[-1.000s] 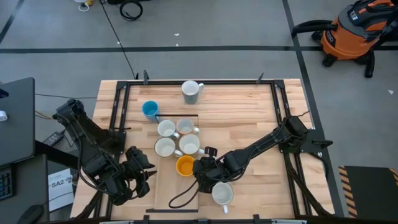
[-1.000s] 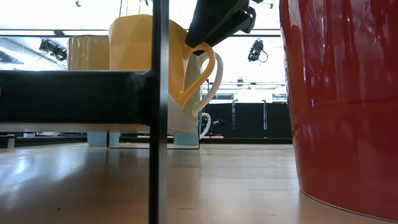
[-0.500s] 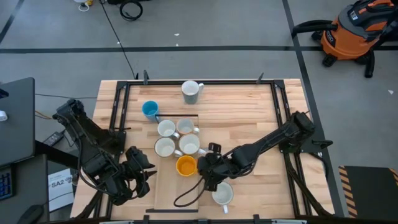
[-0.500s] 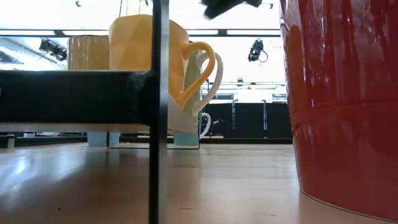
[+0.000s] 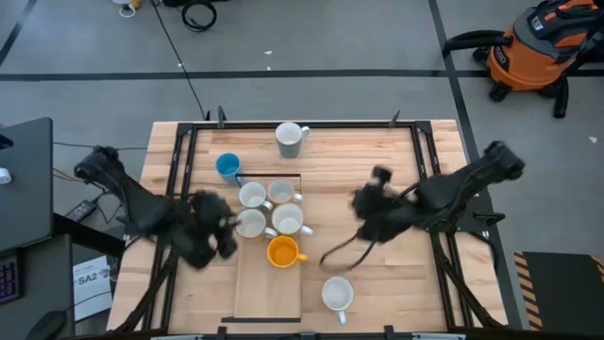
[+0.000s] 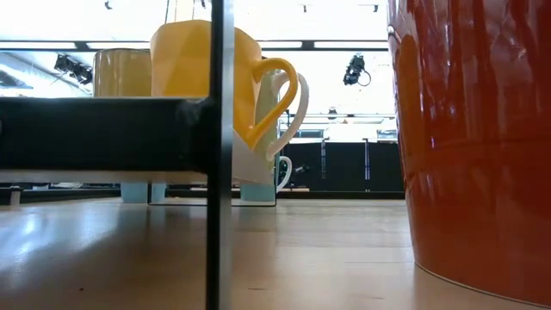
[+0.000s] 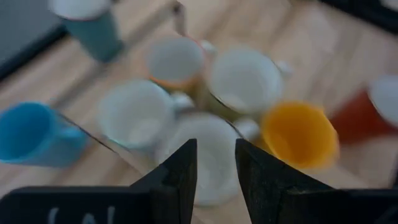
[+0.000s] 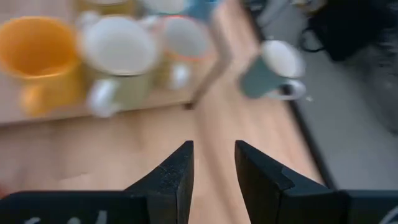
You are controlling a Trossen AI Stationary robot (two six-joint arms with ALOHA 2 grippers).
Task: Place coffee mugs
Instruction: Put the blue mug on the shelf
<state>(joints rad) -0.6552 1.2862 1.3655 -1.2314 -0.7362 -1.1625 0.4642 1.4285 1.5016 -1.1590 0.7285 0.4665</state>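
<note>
white mug under left fingers

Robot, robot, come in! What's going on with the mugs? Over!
Left gripper open, empty, beside the mug cluster. Right gripper open, empty, over bare wood. Round orange handled mug upright on the light wooden board. Nothing blocking.

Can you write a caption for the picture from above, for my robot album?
Five mugs huddle mid-table, three sit apart, and both arms hover empty.
</note>
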